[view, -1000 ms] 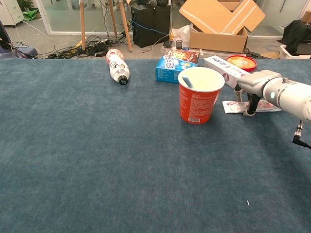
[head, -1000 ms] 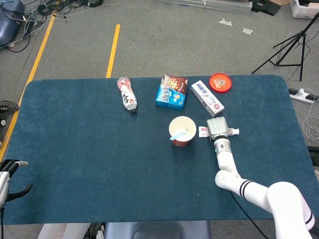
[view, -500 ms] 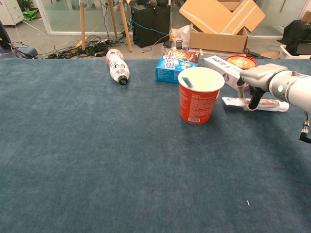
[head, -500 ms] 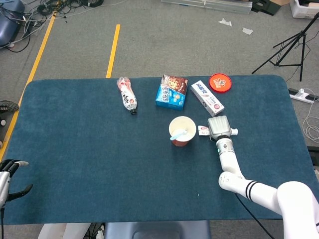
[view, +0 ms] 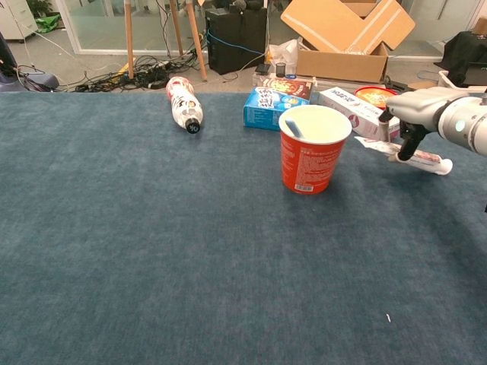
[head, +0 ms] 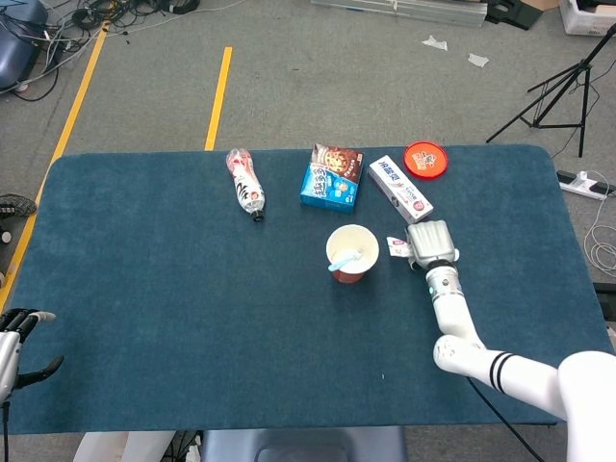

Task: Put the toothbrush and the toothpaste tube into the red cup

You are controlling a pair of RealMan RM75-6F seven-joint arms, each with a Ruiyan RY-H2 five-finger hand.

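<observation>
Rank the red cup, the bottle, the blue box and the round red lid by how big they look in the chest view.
1. Red cup, clearly largest, though nearest the camera.
2. Blue box and bottle: look alike, so no ranking between them.
3. Round red lid, smallest, farthest back and partly hidden.

Toothpaste tube (head: 395, 245) mostly hidden under right hand (head: 430, 244) in head view; only flat end shows at left. Toothbrush (head: 344, 262) handle sunk in red cup (head: 350, 252), lower part hidden. Left hand (head: 13, 345) cut off by left edge, absent from chest view.
</observation>
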